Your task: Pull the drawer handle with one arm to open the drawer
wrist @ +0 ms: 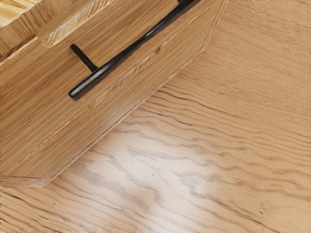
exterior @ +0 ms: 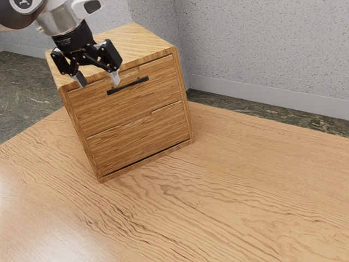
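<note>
A wooden drawer cabinet (exterior: 131, 117) stands on the table, its front facing the exterior view's lower right. A black bar handle (exterior: 127, 85) runs across the upper drawer front (exterior: 125, 101), which sits flush with the cabinet. My gripper (exterior: 98, 80) hovers at the cabinet's top front edge, just above and to the exterior view's left of the handle, open, with nothing between its fingers. One fingertip (exterior: 115, 79) hangs close above the handle's end. In the wrist view the handle (wrist: 127, 50) stands off the drawer front (wrist: 73, 116) on a short post, seen from above.
The wooden table (exterior: 229, 196) spreads wide in front of and beside the cabinet. A lower drawer front (exterior: 139, 139) sits under the upper one, without a visible handle. A grey wall (exterior: 262, 38) and dark floor (exterior: 22, 93) lie behind the table.
</note>
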